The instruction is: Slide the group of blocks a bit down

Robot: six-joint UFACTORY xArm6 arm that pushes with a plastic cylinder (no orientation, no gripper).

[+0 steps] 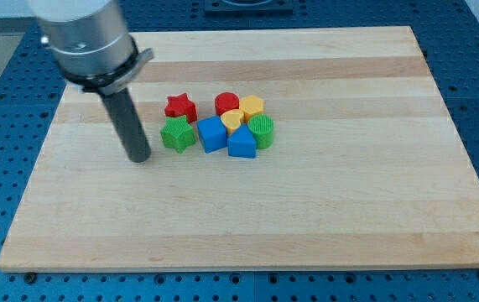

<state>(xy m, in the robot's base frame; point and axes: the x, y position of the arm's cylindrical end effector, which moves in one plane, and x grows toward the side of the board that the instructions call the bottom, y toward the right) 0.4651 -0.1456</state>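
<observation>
- My tip rests on the board, holding nothing; it is a bare rod with nothing to open.
- The group lies to the view's right of my tip: green star nearest, just beside it.
- Right of the green star: blue cube, blue block, green cylinder.
- Above the green star: red star, red cylinder, two yellow blocks.
- The group's long axis runs left-right. I judge my tip must first go above the red star row to push down.

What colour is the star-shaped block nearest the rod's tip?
Green star, just right of my tip; camera view.
</observation>
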